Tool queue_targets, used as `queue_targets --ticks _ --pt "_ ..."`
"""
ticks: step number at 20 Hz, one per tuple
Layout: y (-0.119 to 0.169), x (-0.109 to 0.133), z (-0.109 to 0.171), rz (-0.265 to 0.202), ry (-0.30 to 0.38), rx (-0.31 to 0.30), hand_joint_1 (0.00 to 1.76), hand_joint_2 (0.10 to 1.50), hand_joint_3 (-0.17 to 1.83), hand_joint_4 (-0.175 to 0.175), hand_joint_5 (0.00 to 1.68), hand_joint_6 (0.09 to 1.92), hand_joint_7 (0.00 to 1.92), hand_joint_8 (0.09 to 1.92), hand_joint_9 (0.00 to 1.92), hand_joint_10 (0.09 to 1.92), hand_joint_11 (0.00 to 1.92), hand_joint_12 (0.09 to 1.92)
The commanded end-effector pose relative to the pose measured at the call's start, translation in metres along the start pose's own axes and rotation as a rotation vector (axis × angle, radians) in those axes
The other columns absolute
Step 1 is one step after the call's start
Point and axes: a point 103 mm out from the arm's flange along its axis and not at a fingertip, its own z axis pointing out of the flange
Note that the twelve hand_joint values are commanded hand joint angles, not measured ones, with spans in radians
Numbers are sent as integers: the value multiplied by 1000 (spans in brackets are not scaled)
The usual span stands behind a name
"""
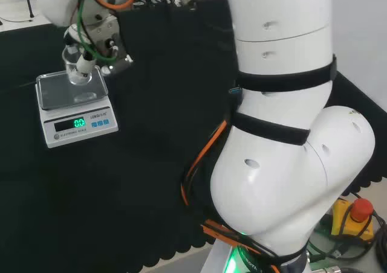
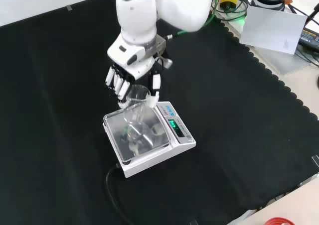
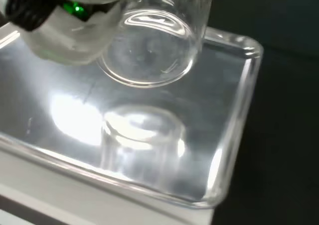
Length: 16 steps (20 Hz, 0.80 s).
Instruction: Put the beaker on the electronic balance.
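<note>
A clear glass beaker (image 1: pixel 76 66) (image 2: pixel 135 101) hangs upright a little above the steel pan (image 1: pixel 57 93) (image 2: pixel 115 131) of the electronic balance (image 1: pixel 81 125) (image 2: pixel 182 135). The black and white hand (image 1: pixel 104 38) (image 2: pixel 130 65) is shut on it, with fingers (image 2: pixel 117 83) on one side and the thumb on the other. Close up in the wrist view, the beaker's round base (image 3: pixel 149 51) floats over the pan (image 3: pixel 219 110), its reflection lies below it, and a blurred white finger (image 3: pixel 75 33) sits against the glass. The balance's green display (image 1: pixel 79 123) is lit.
A black cable (image 2: pixel 112 191) runs from the balance toward the cloth's near edge in the front view. The arm's big white links (image 1: pixel 284 134) fill the head view's right. A red stop button (image 1: pixel 361 209) and cables lie off the cloth's scalloped edge.
</note>
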Motion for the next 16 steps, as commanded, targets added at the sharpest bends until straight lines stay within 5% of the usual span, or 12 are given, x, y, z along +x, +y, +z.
queue_targets --ticks 1,4,6,7,9,11,14,16 --pt "10 27 23 -60 -10 58 1052 952 234 175 1051 919 1021 1039 1221 566 873 1181" --pt "12 30 26 -54 -20 65 1052 951 235 175 1051 918 1020 1038 1221 565 873 1180" --pt "11 30 25 -50 -10 70 1040 783 384 126 860 1019 981 1049 1205 563 851 1188" --pt "10 29 24 -50 -1 64 1006 692 459 86 634 1009 881 1058 1140 572 782 1220" --pt "7 27 20 -47 7 48 933 583 530 41 281 802 654 1060 925 645 570 1314" --pt "4 23 15 -45 17 30 849 542 517 37 111 488 425 1004 699 746 362 1395" --pt "-1 13 10 -40 37 17 764 533 424 49 15 94 188 902 442 833 120 1490" --pt "-5 8 8 -42 44 24 725 547 343 57 3 87 86 843 334 865 38 1515"
